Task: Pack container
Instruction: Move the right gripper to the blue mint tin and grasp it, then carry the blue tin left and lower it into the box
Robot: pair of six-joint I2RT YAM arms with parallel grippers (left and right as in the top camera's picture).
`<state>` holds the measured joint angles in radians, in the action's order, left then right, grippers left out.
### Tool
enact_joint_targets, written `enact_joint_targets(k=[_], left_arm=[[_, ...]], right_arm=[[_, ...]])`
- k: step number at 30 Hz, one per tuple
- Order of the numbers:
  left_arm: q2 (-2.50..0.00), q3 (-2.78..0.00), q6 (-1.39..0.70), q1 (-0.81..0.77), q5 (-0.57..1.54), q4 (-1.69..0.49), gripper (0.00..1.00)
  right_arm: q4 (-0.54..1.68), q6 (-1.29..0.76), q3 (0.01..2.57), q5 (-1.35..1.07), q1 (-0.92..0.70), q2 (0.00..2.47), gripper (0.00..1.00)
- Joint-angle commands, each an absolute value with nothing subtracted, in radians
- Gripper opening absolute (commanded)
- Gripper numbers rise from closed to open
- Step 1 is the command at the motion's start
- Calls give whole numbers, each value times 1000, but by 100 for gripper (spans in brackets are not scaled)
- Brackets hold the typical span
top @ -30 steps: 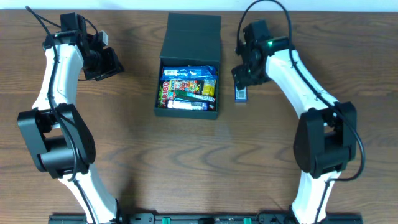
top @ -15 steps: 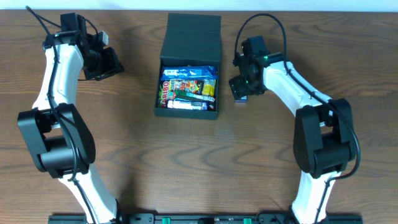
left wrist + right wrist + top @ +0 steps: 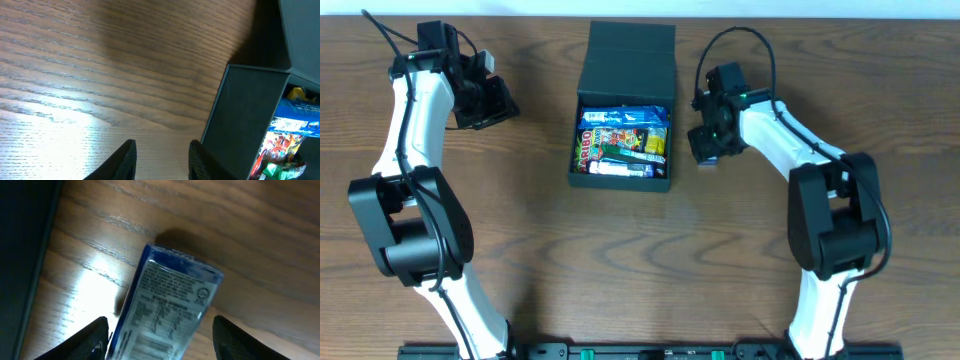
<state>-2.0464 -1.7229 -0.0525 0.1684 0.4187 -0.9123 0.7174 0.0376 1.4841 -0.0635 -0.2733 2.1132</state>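
Note:
The container (image 3: 665, 178), a dark box, sits open at mid-table with its flap lid (image 3: 631, 58) folded back and colourful snack packets (image 3: 623, 140) inside. A blue snack packet (image 3: 170, 297) lies label-up on the wood just right of the box. My right gripper (image 3: 162, 342) hangs over it, open, with one finger on each side and neither touching it. In the overhead view the right gripper (image 3: 705, 145) covers that packet. My left gripper (image 3: 490, 103) is at the far left, open, with only bare wood between its fingers (image 3: 127, 160). The container's wall (image 3: 245, 115) shows in the left wrist view.
The table's far edge runs close behind the lid. Both arm bases stand at the near edge, left (image 3: 415, 240) and right (image 3: 835, 235). The box wall (image 3: 22, 255) lies dark just left of the blue packet.
My right gripper has swung in toward the box and down over the blue packet, with its jaws narrowing a little. The left arm has not moved.

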Motion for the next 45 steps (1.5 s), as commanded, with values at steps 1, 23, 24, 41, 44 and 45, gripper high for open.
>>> enact_joint_targets(k=[1, 23, 24, 41, 44, 45], left_arm=[[-2059, -1746, -60, 170, 419, -916, 36], [-2059, -1746, -60, 170, 419, -916, 35], [-2059, -1746, -60, 170, 419, -916, 36], [-2059, -1746, -59, 170, 419, -915, 36], [-2059, -1746, -59, 170, 419, -915, 35], [-2059, -1746, -59, 170, 419, -915, 36]], right_arm=[[715, 49, 1477, -80, -275, 2123, 64], [837, -8, 1644, -87, -276, 2119, 33], [863, -16, 1679, -88, -277, 2119, 31], [1098, -516, 1969, -295, -435, 2119, 10], [1108, -608, 1944, -257, -473, 2119, 8], [1108, -627, 1935, -250, -485, 2119, 8]])
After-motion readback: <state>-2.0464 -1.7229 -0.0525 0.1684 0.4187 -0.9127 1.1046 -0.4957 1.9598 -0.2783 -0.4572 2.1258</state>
